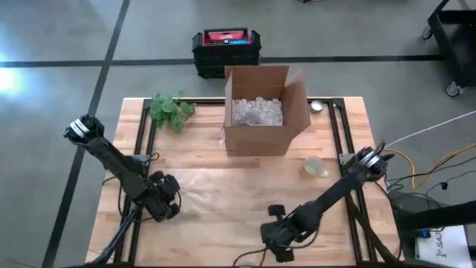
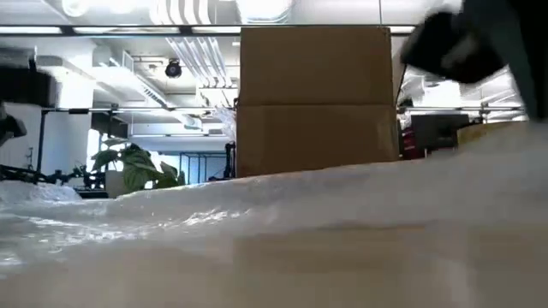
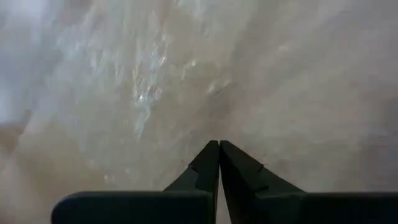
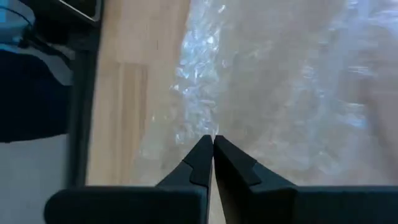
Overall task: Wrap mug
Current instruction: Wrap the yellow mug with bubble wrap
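Nearest the low camera lies the bubble wrap (image 2: 282, 231), spread flat on the surface (image 1: 349, 126), we judge so the mug can be rolled into it. Our left claw (image 3: 219, 147) and right claw (image 4: 212, 140) are each above the sheet, fingers closed but empty. The mug (image 1: 315, 167) lies well apart from both claws, beside the cardboard box (image 1: 260, 112).

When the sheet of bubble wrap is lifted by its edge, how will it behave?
The bubble wrap probably sags and folds: it already lies rippled on the table. It looks thin and clear, so likely very light. Neither the left hand nor right hand pinches it.
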Robot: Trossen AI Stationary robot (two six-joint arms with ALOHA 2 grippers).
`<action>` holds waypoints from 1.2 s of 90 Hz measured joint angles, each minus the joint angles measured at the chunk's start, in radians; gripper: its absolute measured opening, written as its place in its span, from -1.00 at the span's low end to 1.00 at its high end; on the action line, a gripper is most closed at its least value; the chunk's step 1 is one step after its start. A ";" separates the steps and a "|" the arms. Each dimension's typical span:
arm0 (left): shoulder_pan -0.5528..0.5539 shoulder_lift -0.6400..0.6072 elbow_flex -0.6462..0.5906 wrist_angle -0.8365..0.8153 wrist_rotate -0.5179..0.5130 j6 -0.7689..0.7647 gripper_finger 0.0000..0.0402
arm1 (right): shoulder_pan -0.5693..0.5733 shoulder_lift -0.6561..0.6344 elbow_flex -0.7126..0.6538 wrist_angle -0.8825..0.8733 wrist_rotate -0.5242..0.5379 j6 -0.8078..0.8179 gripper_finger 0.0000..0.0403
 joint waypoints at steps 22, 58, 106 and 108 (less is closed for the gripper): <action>0.001 -0.011 0.140 0.010 -0.019 0.101 -1.00 | -0.012 -0.170 -0.013 -0.218 0.197 0.132 -1.00; 0.034 0.012 -0.056 0.223 0.061 0.099 -1.00 | -0.061 -0.128 -0.346 -0.077 0.183 0.213 -1.00; -0.013 0.002 -0.034 0.235 0.260 0.029 -1.00 | -0.115 -0.137 -0.409 -0.159 0.120 0.122 -1.00; -0.013 -0.003 -0.022 0.232 0.260 0.041 -1.00 | -0.116 -0.145 -0.389 -0.190 0.117 0.119 -1.00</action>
